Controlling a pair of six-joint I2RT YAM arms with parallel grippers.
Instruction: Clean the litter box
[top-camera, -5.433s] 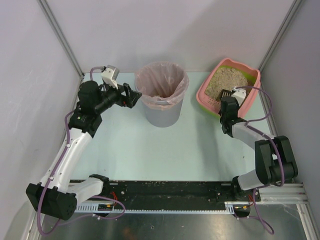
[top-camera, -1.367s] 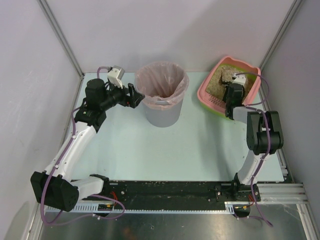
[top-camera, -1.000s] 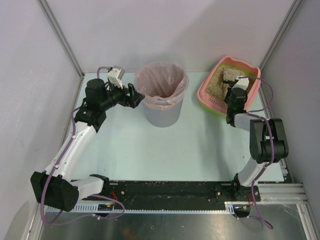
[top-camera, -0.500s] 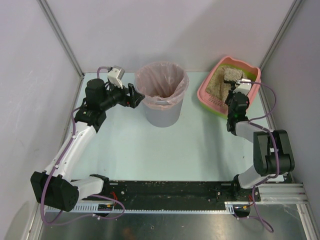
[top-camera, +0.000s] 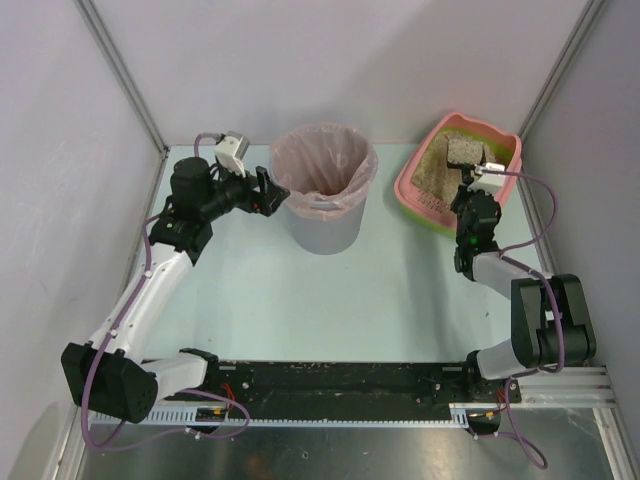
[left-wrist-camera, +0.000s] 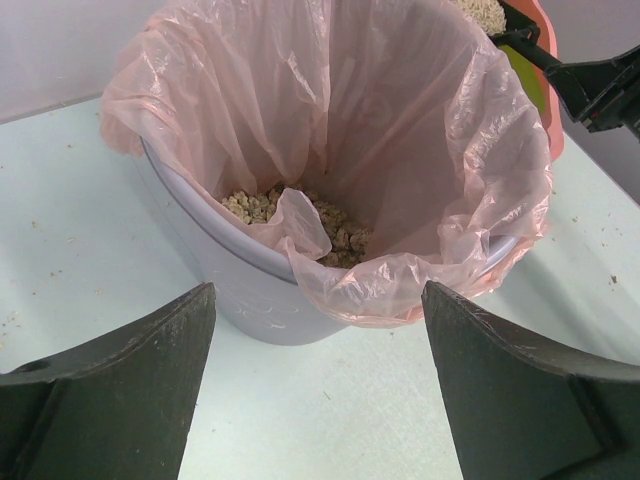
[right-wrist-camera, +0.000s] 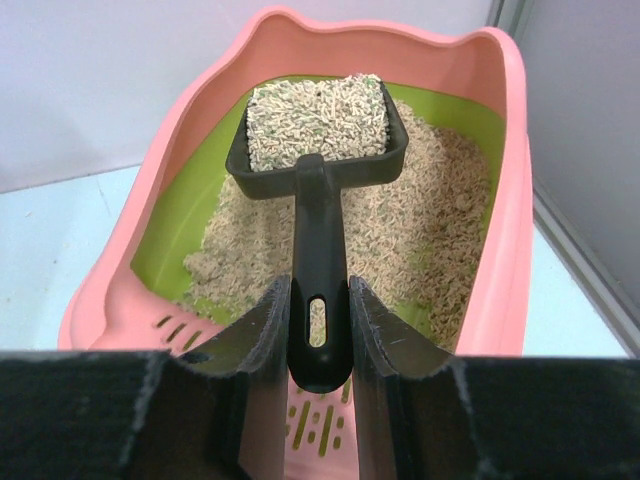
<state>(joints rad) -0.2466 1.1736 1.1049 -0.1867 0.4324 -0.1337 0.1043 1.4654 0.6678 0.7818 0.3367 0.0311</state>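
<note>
The pink litter box (top-camera: 415, 180) with a green inner rim and beige granules stands at the far right; it also shows in the right wrist view (right-wrist-camera: 505, 230). My right gripper (top-camera: 470, 190) (right-wrist-camera: 318, 300) is shut on the handle of a black scoop (right-wrist-camera: 320, 235), held level over the box and heaped with granules (right-wrist-camera: 318, 120). My left gripper (top-camera: 268, 190) (left-wrist-camera: 315, 375) is open and empty, just left of the grey bin (top-camera: 325, 225) with the pink bag (left-wrist-camera: 330, 150), which holds some granules.
Grey walls with metal posts close in the table on the left, back and right. The box sits close to the right wall. A black rail (top-camera: 340, 385) runs along the near edge by the arm bases.
My right arm has drawn back toward the near edge, lifting the loaded scoop out of the granules over the box. The left arm has held still beside the bin over the last second.
</note>
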